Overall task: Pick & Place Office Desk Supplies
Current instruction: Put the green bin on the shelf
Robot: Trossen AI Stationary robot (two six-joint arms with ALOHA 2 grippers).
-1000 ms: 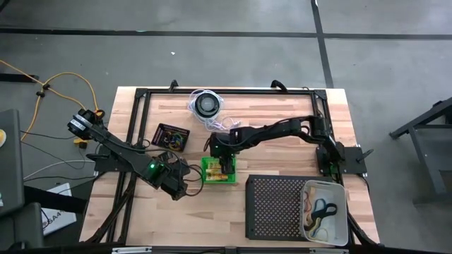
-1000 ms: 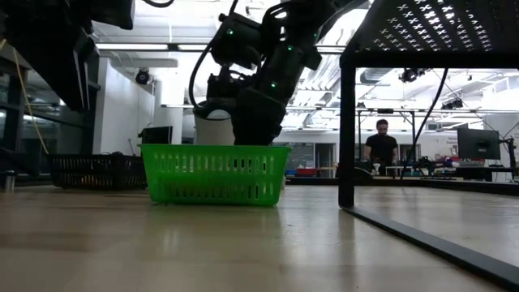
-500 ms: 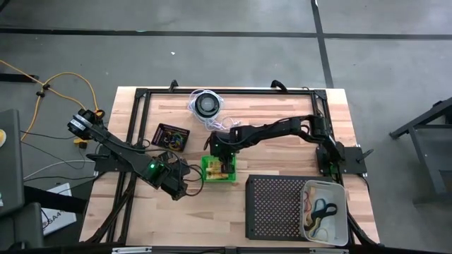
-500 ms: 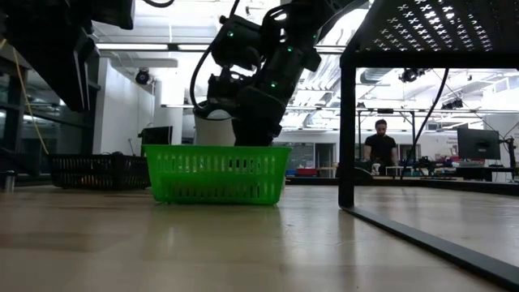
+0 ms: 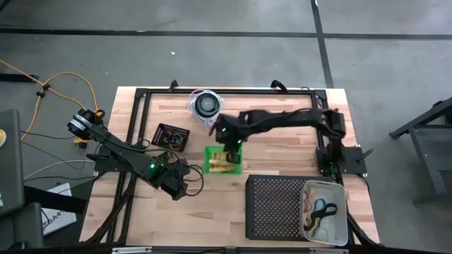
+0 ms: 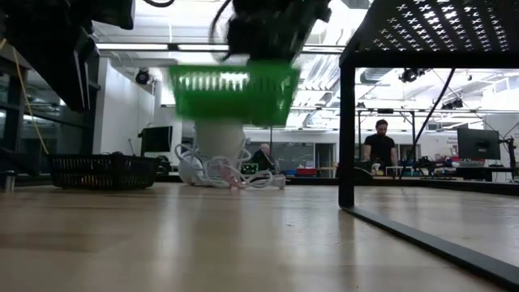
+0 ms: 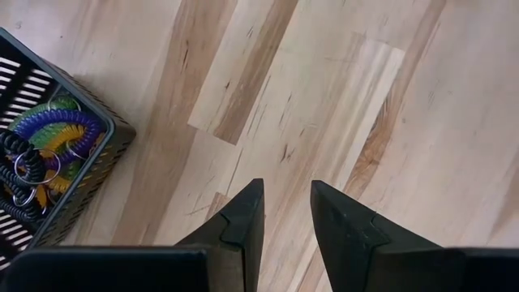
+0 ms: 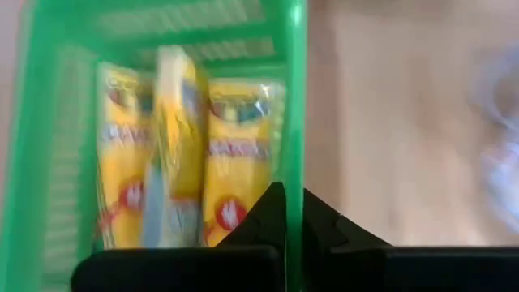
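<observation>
A green plastic basket (image 5: 222, 161) (image 6: 233, 89) holding yellow packets (image 8: 174, 154) hangs in the air over the table's middle. My right gripper (image 8: 285, 199) (image 5: 231, 143) is shut on it. My left gripper (image 7: 285, 199) (image 5: 188, 185) stands open above bare wood near the table's left front, touching nothing. Beside it, a small black basket (image 7: 49, 174) (image 5: 172, 136) sits on the table. It holds purple, green and black coiled rings. My right gripper pinches one side wall of the green basket at its rim (image 8: 296, 146), with one finger (image 8: 268, 215) inside the basket and the other outside. The fingers slant down from the far right. The basket hangs below them, clear of the table and roughly level, with the packets inside.
A round black disc with white coiled cord (image 5: 206, 106) (image 6: 219, 162) lies at the far middle. A large black perforated tray (image 5: 274, 207) stands raised on legs (image 6: 347, 130) at the near right. Beside it is a white bin (image 5: 325, 212) of scissors. A person (image 6: 381, 146) stands far behind.
My right gripper has gone up and a little toward the table's far edge, taking the green basket with it. The basket stood on the table a second ago and now hangs clear above it.
</observation>
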